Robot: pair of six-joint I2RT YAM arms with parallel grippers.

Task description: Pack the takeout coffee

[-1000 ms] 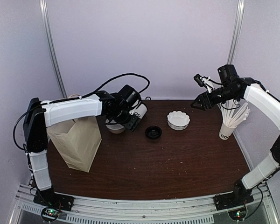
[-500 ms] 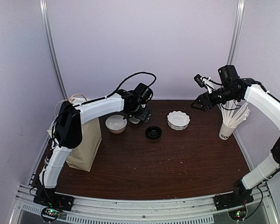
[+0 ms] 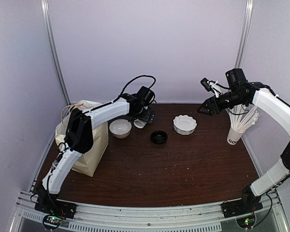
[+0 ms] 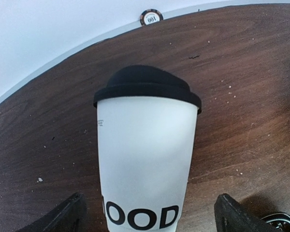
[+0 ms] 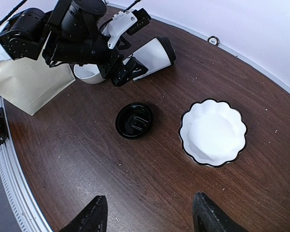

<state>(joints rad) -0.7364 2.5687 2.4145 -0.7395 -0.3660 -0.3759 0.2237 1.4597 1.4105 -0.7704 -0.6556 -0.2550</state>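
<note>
Paper bag (image 3: 94, 151) stands at left of table (image 3: 183, 169), prob. where the coffee cup (image 4: 145, 159) ends up; cup, black lid (image 4: 145, 87) on, is mid-rear just beside the plain bowl (image 3: 120, 128), apparently tipped on its side. Left gripper (image 4: 147, 220) straddles it, jaws wide apart w/ gaps both sides, no grip; right gripper (image 5: 150, 217) hangs high, fingers (image 5: 94, 215) apart, empty.

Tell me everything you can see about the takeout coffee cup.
The paper cup is white, matte and tapered, with bold black letters, of which OOD shows, toward its narrow end. A domed black plastic lid sits closed on its wide mouth. It appears to lie on its side on the dark wood-grain table, lid toward the back wall. The left gripper is open around its narrow end, its fingers standing clear of its sides.
</note>
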